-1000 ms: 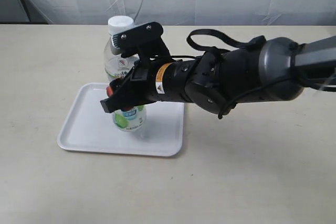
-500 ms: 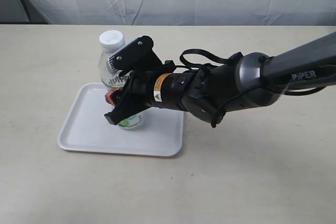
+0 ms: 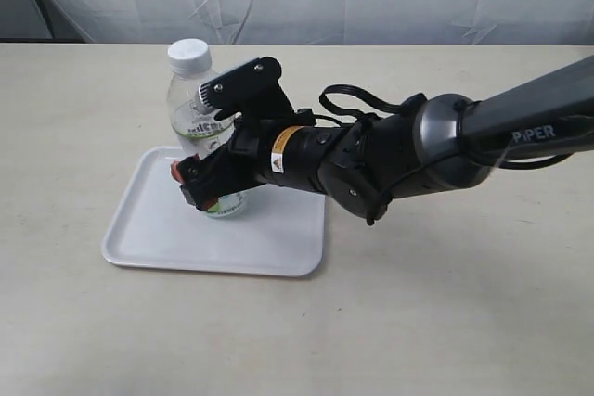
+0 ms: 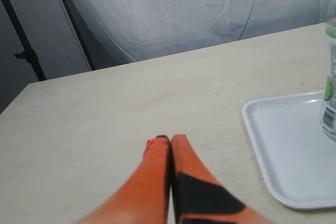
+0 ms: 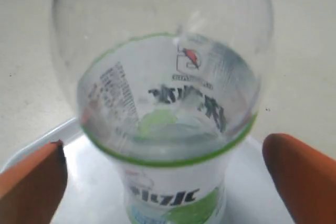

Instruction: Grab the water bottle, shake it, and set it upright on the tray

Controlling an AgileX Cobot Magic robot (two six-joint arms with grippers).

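Water bottle stands upright on tray; R gripper jaws parted either side. L gripper jaws closed, empty, over worktop.

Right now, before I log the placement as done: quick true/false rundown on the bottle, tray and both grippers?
1. The water bottle stands upright on the tray. True.
2. The left gripper is open. False: its fingers are pressed together, over bare table beside the tray.
3. The right gripper straddles the bottle, with a gap showing on each side in the right wrist view. True.
4. The bottle's cap is off. False: the white cap is on the neck.
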